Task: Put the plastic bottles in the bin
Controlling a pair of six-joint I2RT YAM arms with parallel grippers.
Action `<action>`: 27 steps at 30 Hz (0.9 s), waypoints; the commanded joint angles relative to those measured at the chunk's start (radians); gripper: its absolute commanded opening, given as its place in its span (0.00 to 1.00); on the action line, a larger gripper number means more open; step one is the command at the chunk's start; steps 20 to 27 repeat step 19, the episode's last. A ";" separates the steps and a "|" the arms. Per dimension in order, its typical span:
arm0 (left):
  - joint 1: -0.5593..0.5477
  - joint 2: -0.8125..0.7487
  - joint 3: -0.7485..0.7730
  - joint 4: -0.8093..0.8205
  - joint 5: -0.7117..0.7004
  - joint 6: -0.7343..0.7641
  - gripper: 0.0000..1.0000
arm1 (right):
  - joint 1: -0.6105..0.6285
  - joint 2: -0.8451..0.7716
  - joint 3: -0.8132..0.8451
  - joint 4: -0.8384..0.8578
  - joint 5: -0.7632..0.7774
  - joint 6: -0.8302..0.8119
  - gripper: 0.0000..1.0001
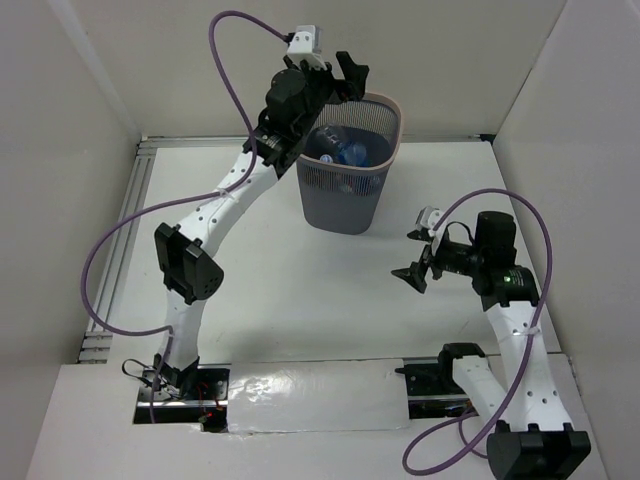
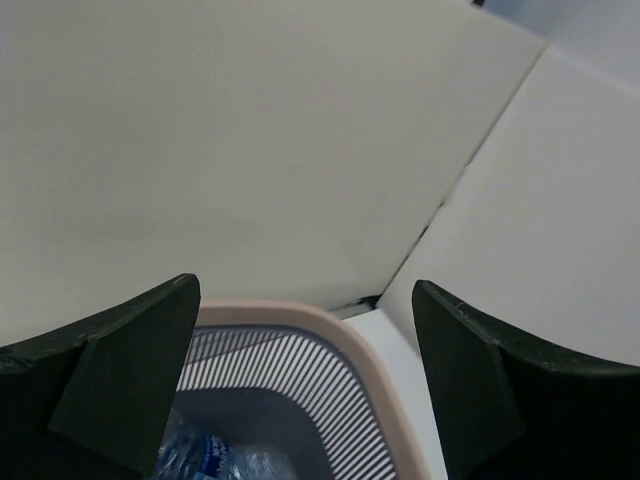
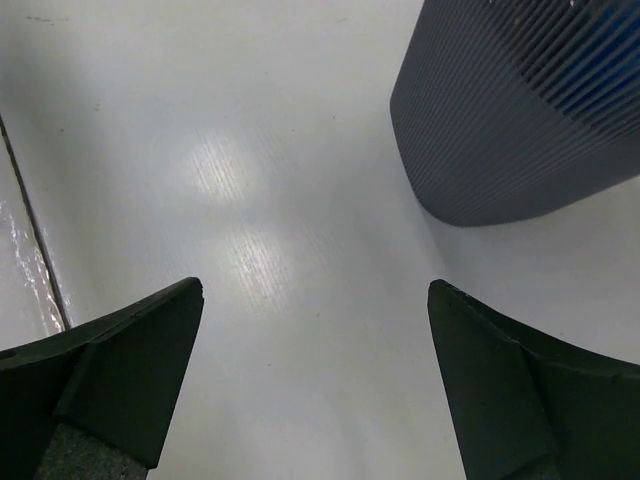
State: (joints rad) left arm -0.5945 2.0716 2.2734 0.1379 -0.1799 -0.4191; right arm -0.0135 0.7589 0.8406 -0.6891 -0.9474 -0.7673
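The left gripper (image 1: 347,78) hung spread and empty over the 12 o'clock rim of the bin (image 1: 340,205); the bottles (image 1: 343,150) lay inside it, just below the fingers, toward 6 o'clock; the right gripper (image 1: 413,256) gaped empty too, the bin off at its 11 o'clock; such bottles looked light, thin-walled and slick; I judged mid-body the place to pinch, gently.

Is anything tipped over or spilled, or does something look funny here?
Nothing stands out. The bin stands upright on the table, with plastic bottles inside it. The left claw over the bin's rim and the right claw beside the bin are both open and empty.
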 commanded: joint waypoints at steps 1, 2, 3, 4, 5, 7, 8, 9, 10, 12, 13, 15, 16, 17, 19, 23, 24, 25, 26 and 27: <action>0.002 0.001 0.060 0.006 -0.039 0.089 1.00 | -0.025 0.032 -0.014 0.036 0.025 0.091 1.00; 0.002 -0.014 0.073 0.006 -0.039 0.089 1.00 | -0.038 0.033 -0.005 0.036 0.015 0.101 1.00; 0.002 -0.025 0.083 0.006 -0.039 0.098 1.00 | -0.039 0.045 -0.005 0.036 0.015 0.102 1.00; 0.002 -0.043 0.083 0.006 -0.024 0.098 1.00 | -0.052 0.055 -0.005 0.054 0.015 0.150 1.00; 0.002 -0.101 0.063 0.006 -0.012 0.108 1.00 | -0.065 0.056 -0.005 0.081 0.025 0.186 1.00; 0.002 -0.190 -0.042 0.006 0.031 0.108 1.00 | -0.074 0.077 0.006 0.091 0.074 0.259 1.00; 0.002 -0.247 -0.102 -0.003 0.048 0.108 1.00 | -0.074 0.077 0.020 0.100 0.126 0.288 1.00; 0.002 -0.378 -0.167 -0.012 0.060 0.108 1.00 | -0.074 0.091 0.020 0.100 0.157 0.318 1.00; 0.002 -0.449 -0.315 -0.027 0.069 0.108 1.00 | -0.074 0.091 0.037 0.100 0.189 0.376 1.00; 0.019 -0.594 -0.475 -0.101 0.050 0.080 1.00 | -0.074 0.100 0.060 0.100 0.276 0.413 1.00; 0.028 -0.745 -0.561 -0.127 0.004 0.068 1.00 | -0.085 0.100 0.060 0.100 0.291 0.422 1.00; 0.054 -0.897 -0.857 -0.162 -0.052 0.055 1.00 | -0.097 0.063 0.060 0.114 0.306 0.410 1.00; 0.068 -1.024 -1.029 -0.173 -0.082 0.065 1.00 | -0.109 0.053 0.045 0.128 0.315 0.410 1.00; 0.099 -1.074 -1.093 -0.202 -0.099 0.065 1.00 | -0.109 0.025 0.034 0.144 0.315 0.434 1.00; 0.136 -1.158 -1.199 -0.301 -0.099 0.054 1.00 | -0.109 0.005 0.000 0.181 0.352 0.471 1.00; 0.136 -1.158 -1.199 -0.301 -0.099 0.054 1.00 | -0.109 0.005 0.000 0.181 0.352 0.471 1.00; 0.136 -1.158 -1.199 -0.301 -0.099 0.054 1.00 | -0.109 0.005 0.000 0.181 0.352 0.471 1.00; 0.136 -1.158 -1.199 -0.301 -0.099 0.054 1.00 | -0.109 0.005 0.000 0.181 0.352 0.471 1.00; 0.136 -1.158 -1.199 -0.301 -0.099 0.054 1.00 | -0.109 0.005 0.000 0.181 0.352 0.471 1.00; 0.136 -1.158 -1.199 -0.301 -0.099 0.054 1.00 | -0.109 0.005 0.000 0.181 0.352 0.471 1.00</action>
